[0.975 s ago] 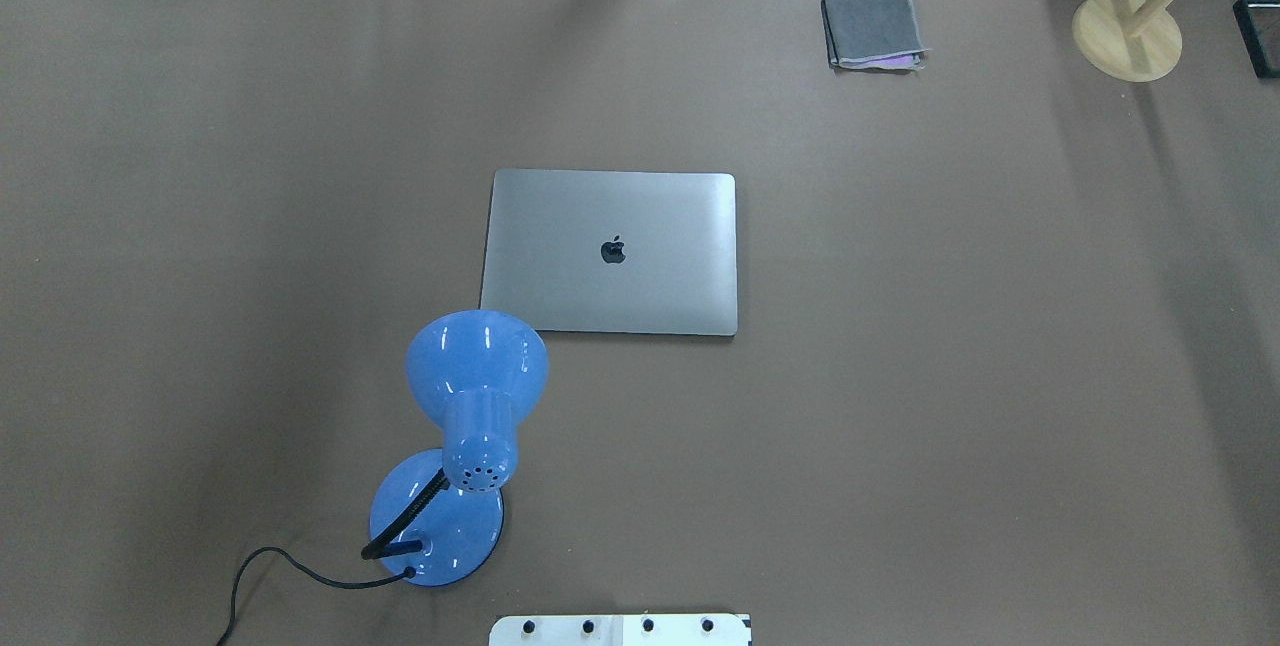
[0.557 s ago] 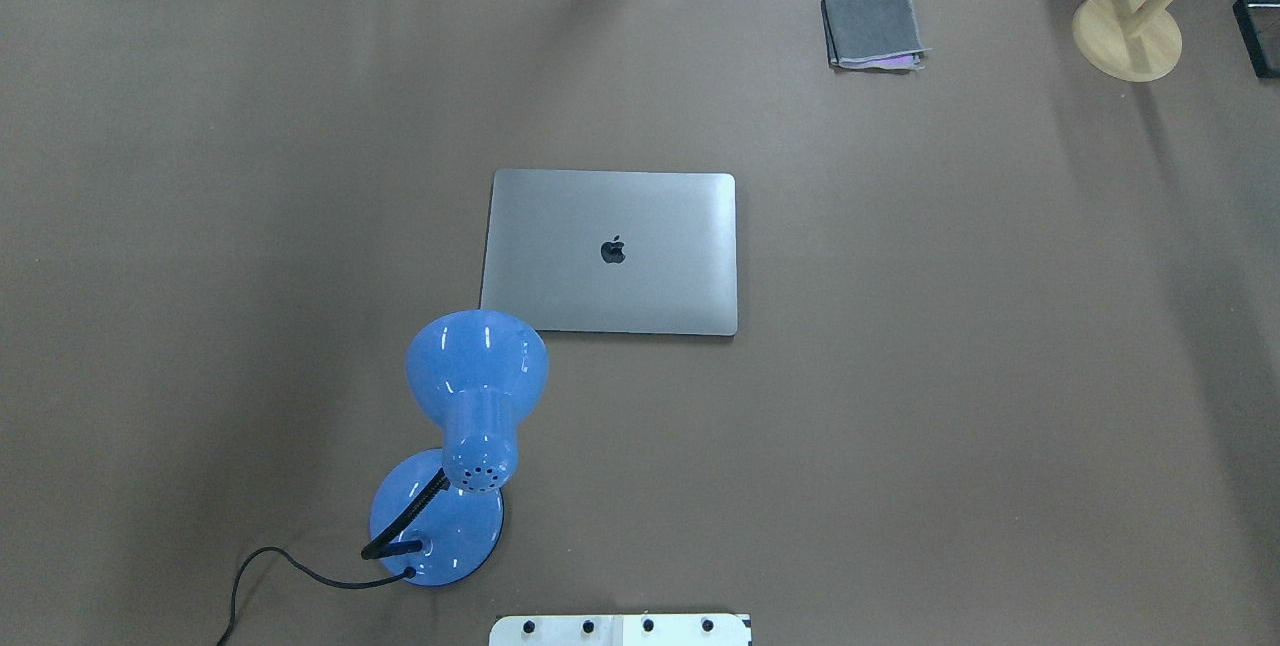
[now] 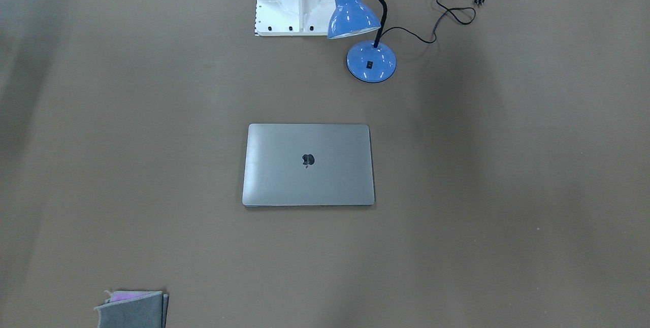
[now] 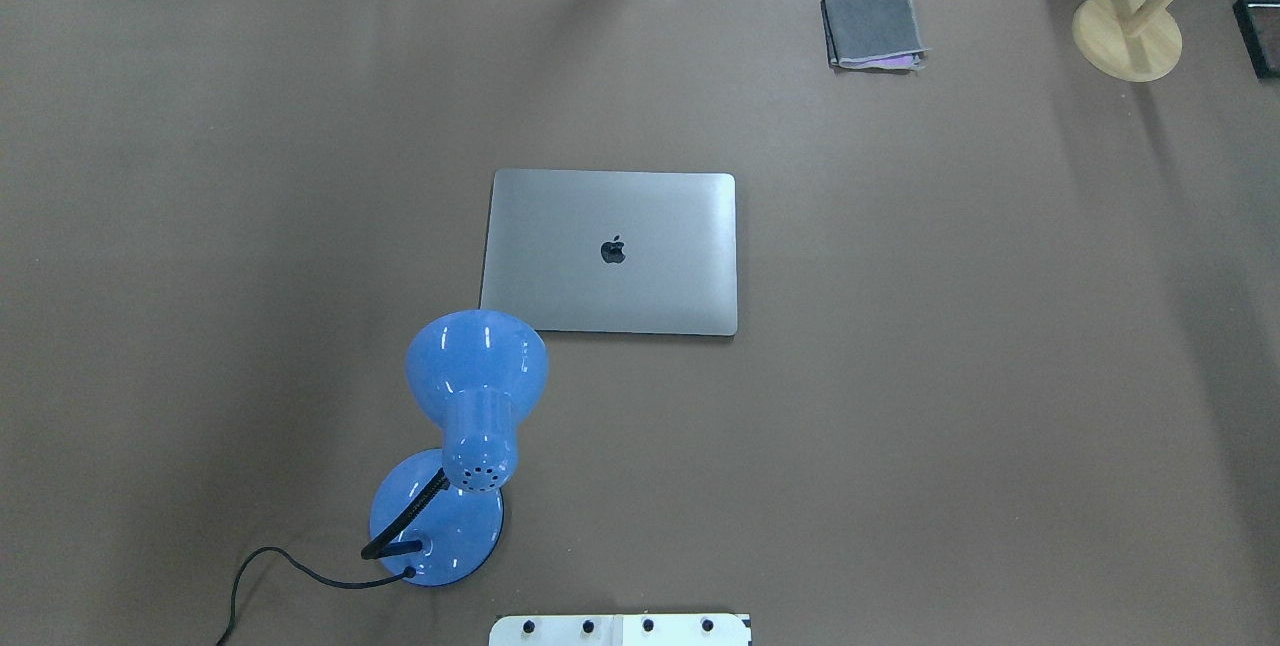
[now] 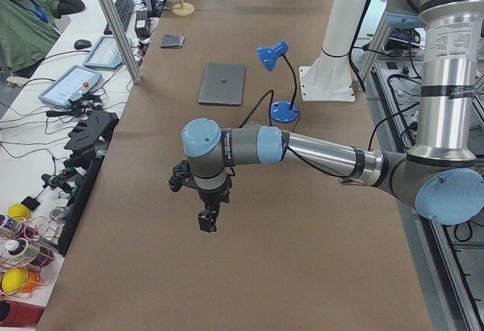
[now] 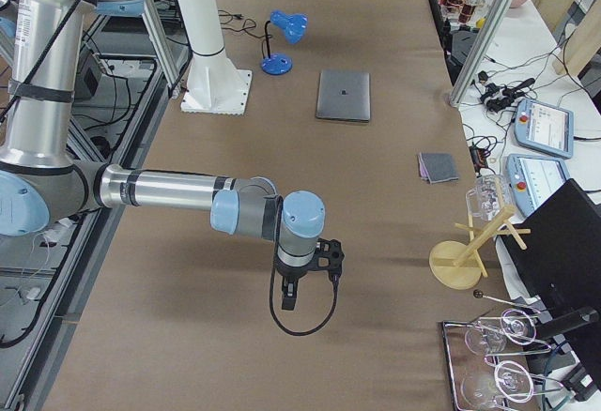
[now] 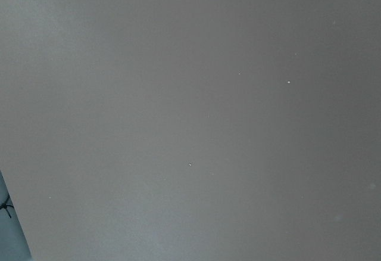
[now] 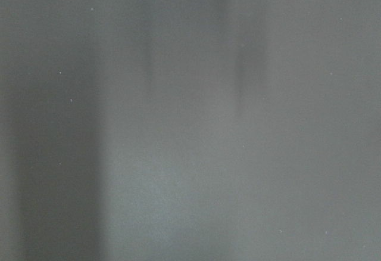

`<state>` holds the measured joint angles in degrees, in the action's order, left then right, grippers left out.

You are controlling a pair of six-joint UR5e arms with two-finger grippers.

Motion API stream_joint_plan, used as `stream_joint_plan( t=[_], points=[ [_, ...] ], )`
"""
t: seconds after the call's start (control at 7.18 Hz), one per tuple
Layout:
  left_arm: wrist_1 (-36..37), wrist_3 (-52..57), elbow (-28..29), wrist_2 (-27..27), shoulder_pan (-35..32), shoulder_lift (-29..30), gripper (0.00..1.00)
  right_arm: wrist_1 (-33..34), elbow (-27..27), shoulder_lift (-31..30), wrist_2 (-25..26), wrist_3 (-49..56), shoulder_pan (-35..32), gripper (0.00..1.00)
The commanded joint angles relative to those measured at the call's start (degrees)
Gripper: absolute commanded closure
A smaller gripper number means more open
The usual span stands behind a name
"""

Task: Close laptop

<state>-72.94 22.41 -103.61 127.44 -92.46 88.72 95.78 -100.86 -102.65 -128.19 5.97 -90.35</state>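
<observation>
The laptop point(image 4: 610, 251) lies flat in the middle of the brown table with its grey lid down and the dark apple logo facing up. It also shows in the front-facing view point(image 3: 308, 164) and in both side views point(image 5: 222, 83) point(image 6: 344, 95). My left gripper point(image 5: 206, 221) hangs above bare table far from the laptop, at the table's left end. My right gripper point(image 6: 289, 296) hangs above bare table at the right end. Both show only in the side views, so I cannot tell whether they are open or shut. Both wrist views show only blank table.
A blue desk lamp point(image 4: 475, 376) stands at the laptop's near left corner, its shade over that corner and its cord point(image 4: 270, 566) trailing left. A folded grey cloth point(image 4: 872, 29) and a wooden stand point(image 4: 1127, 34) sit at the far right. The robot's base point(image 4: 620, 629) is at the near edge.
</observation>
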Motion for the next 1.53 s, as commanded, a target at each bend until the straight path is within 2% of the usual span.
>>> stream_joint_plan(
  t=[0.0,1.39],
  points=[
    [-0.5,0.0,0.1,0.0,0.0,-0.1,0.02,0.0,0.0,0.0,0.0,0.0,0.0,0.00],
    [-0.4,0.0,0.2,0.0,0.0,-0.2,0.02,-0.1,0.2,0.2,-0.7,0.4,0.0,0.00]
  ],
)
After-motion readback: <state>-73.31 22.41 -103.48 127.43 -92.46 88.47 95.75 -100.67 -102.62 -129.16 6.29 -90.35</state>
